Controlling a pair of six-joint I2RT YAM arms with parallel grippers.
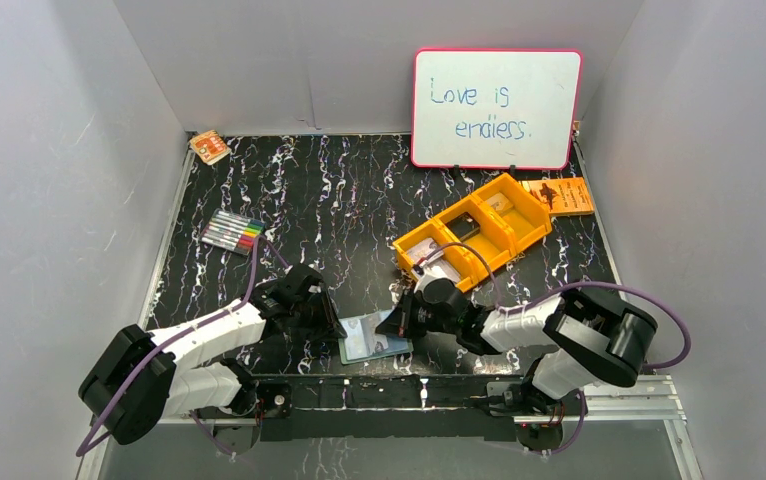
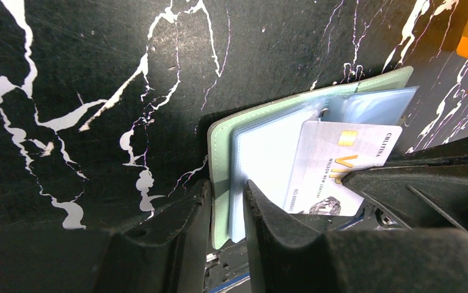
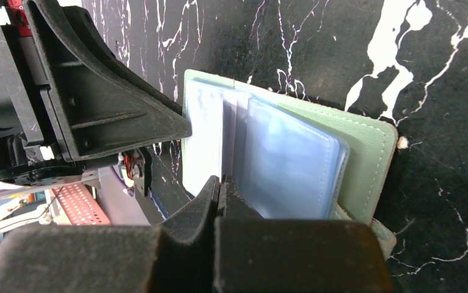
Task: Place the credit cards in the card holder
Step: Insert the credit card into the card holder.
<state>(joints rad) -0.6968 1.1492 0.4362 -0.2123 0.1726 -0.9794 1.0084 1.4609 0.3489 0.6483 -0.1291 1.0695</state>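
Found card holder (image 1: pixel 373 338) lying open on counter (image 1: pixel 339 200) at near edge, between both arms, grey-blue pockets upward. Noted left fingers (image 2: pixel 176 238) narrowly spread, straddling green cover's outer edge, one tip beside cover, other on pockets. Recorded right fingers (image 3: pixel 195 207) pressed together, pinching credit card (image 2: pixel 332 160) by one edge. Logged card held tilted over clear pockets, chip upward. Cannot tell whether its far edge sits inside a pocket. Noted orange tray (image 1: pixel 499 252) well apart.
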